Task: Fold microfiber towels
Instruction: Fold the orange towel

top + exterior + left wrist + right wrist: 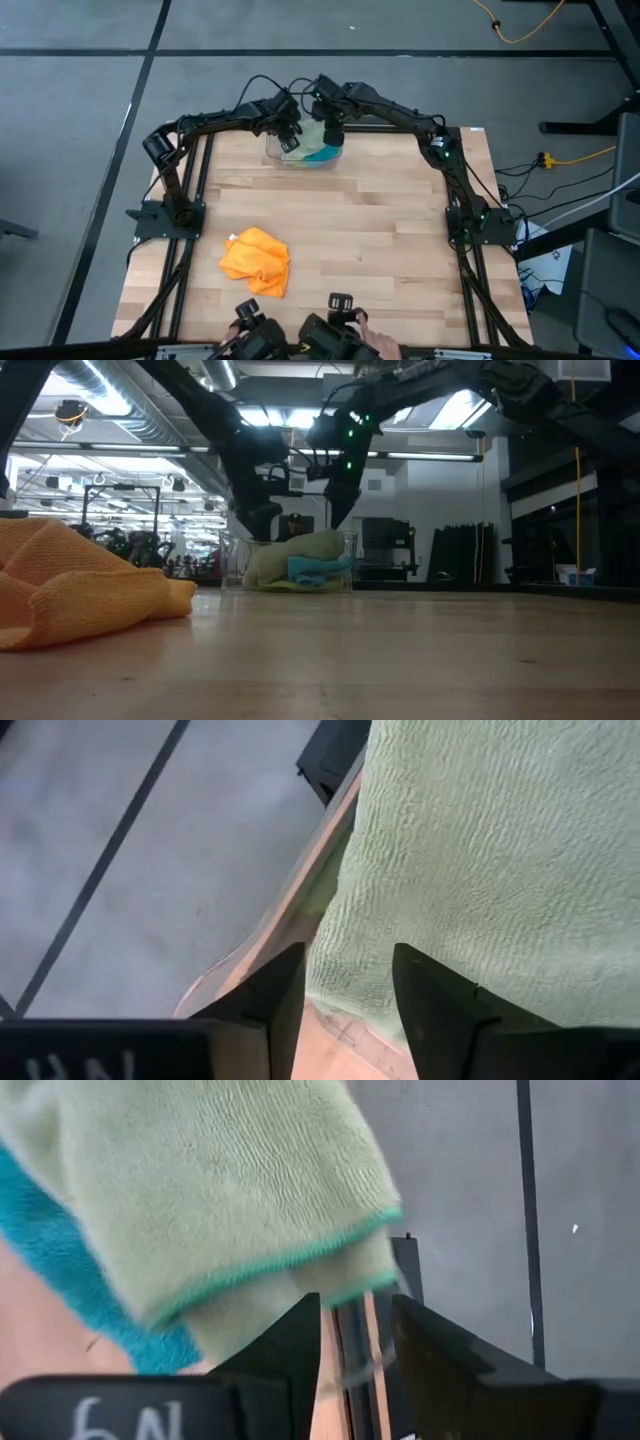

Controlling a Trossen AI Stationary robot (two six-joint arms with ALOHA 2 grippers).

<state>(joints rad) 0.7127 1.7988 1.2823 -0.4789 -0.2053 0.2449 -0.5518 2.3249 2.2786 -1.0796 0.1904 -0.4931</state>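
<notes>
A clear plastic bin [300, 160] stands at the table's far edge. In it a pale sage green towel [305, 140] lies folded on top of a teal blue towel [318, 570] and a lime green one [275, 584]. My left gripper [350, 995] hovers open over the sage towel's [480, 860] edge, one finger on each side of a corner. My right gripper [355, 1345] is open just past the towel's teal-trimmed folded edge [300, 1260], over the bin's rim. An orange towel [257, 262] lies crumpled on the table at the near left.
Bare wooden tabletop [390, 220] stretches between the bin and the orange towel [70, 585]. Dark arm frames [165, 215] stand along the left and right edges, and a person's hands hold control arms at the near edge. Beyond the bin the table ends above grey floor [120, 870].
</notes>
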